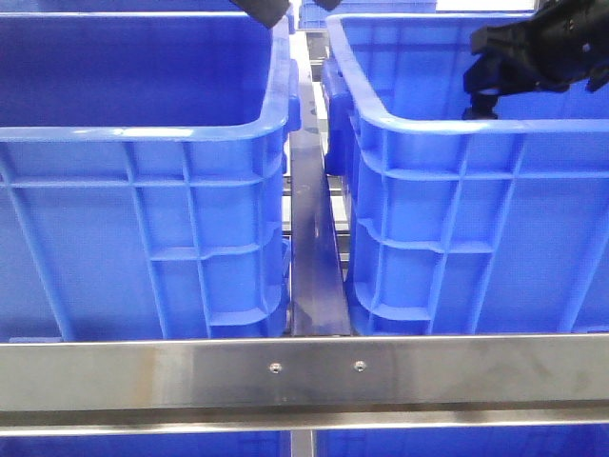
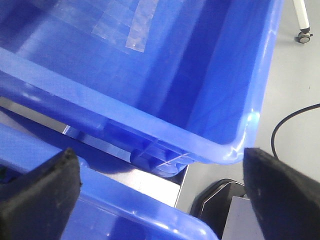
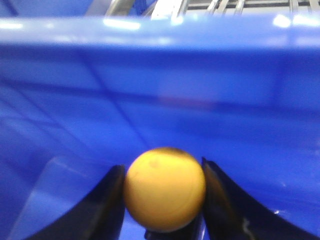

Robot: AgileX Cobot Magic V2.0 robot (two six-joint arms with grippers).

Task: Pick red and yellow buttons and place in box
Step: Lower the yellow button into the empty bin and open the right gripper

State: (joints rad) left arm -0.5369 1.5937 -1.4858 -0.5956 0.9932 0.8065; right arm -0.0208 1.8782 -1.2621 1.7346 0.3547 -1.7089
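You have two big blue bins side by side in the front view, the left bin (image 1: 143, 133) filling the nine o'clock half and the right bin (image 1: 457, 190) the three o'clock half, with a steel rail (image 1: 304, 371) crossing in front at six o'clock and a narrow gap between the bins.

Your right gripper (image 1: 485, 95) sits at about two o'clock in that view, at the rim line of the right bin and inside its walls. In the right wrist view the right gripper (image 3: 165, 200) is clamped on the yellow button (image 3: 165, 189): the round cap sits squarely between the two dark fingers (image 3: 107, 205), touching both, with blurred blue bin wall behind it. So the button lies dead centre in the claw, and the right arm is the one that has it.

Your left gripper (image 2: 160, 195) is spread wide with nothing between its fingers (image 2: 40, 195); below it lie a bin rim (image 2: 150, 125) and grey floor, so it hangs over the bin edges. Only its dark tip (image 1: 262, 9) shows at twelve o'clock in the front view.

The red button is in none of the views.

My judgement: the next move turns on which bin is your target box, and the pictures do not settle that. If it is the left one, you carry toward nine o'clock across the gap.
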